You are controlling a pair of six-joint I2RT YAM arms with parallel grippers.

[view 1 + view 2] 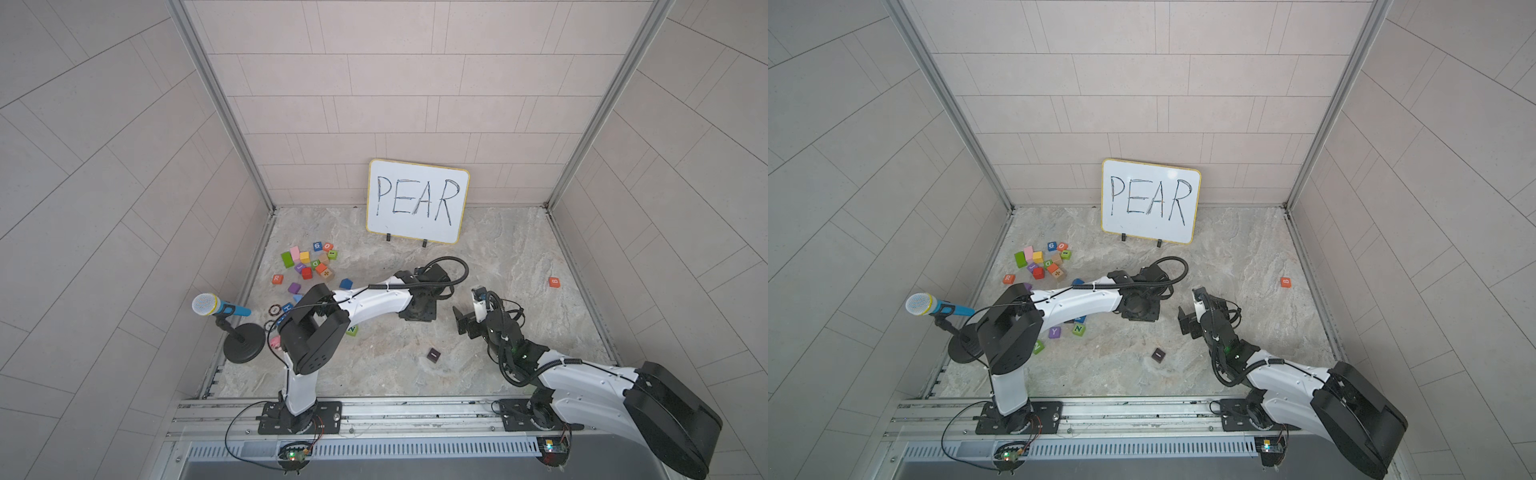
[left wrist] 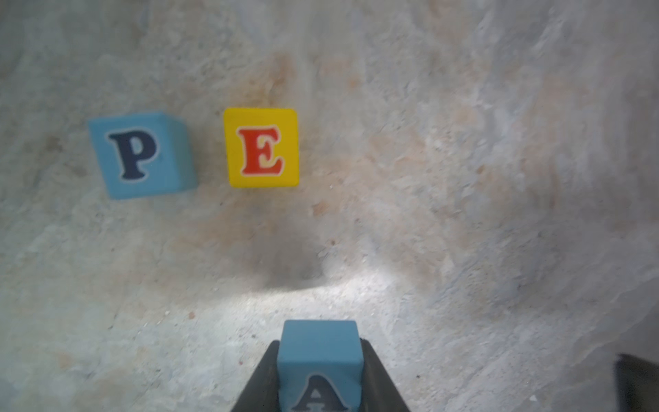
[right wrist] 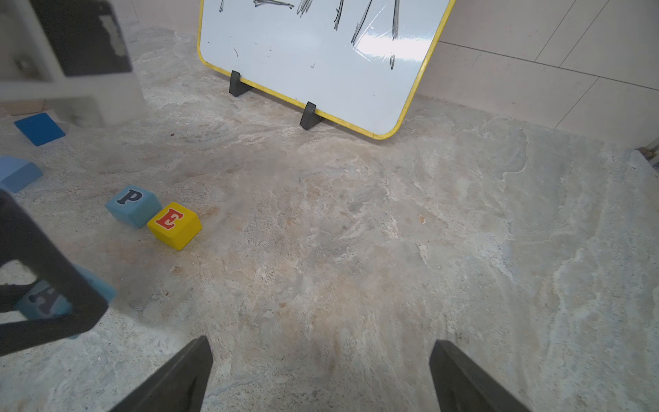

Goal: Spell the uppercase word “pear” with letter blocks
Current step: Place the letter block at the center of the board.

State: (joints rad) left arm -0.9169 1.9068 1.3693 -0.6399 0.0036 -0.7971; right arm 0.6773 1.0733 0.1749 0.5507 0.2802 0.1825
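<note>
Nearest the robot's base rail, and farthest from the whiteboard (image 1: 417, 201), a small dark cube (image 1: 433, 355) lies alone on the desk (image 1: 498, 257). A microphone (image 1: 216, 306) stands on its round base at the desk's left edge, well off the whiteboard's left end. Beside it, partly under the left arm (image 1: 374, 299), a green N cube (image 1: 1078, 329) and a purple Y cube (image 1: 1054, 332) show in a top view.

A step closer to the whiteboard, the right arm (image 1: 582, 370) holds the right jaws spread wide, with only bare desk between them in the right wrist view.

The left jaws are clenched on the blue A block (image 2: 319, 353), one on each side, its letter face turned to the left wrist camera. A shadow lies on the desk just ahead of it. The A block is on the robot's side of the light blue P block (image 2: 139, 153) and the yellow E block (image 2: 262, 148). These two sit on the desk letters up, P left of E, with a narrow gap between them. From the right wrist view they lie before the whiteboard's left end; in both top views the left arm hides them.

The orange R block (image 1: 277, 279) rests letter up, left of the whiteboard and apart from the row. Just beyond it is a loose pile of coloured cubes (image 1: 309, 259). An orange B cube (image 1: 554, 282) lies alone, well off the whiteboard's right end.

The whiteboard leans at the back wall on two black feet, reading PEAR.
</note>
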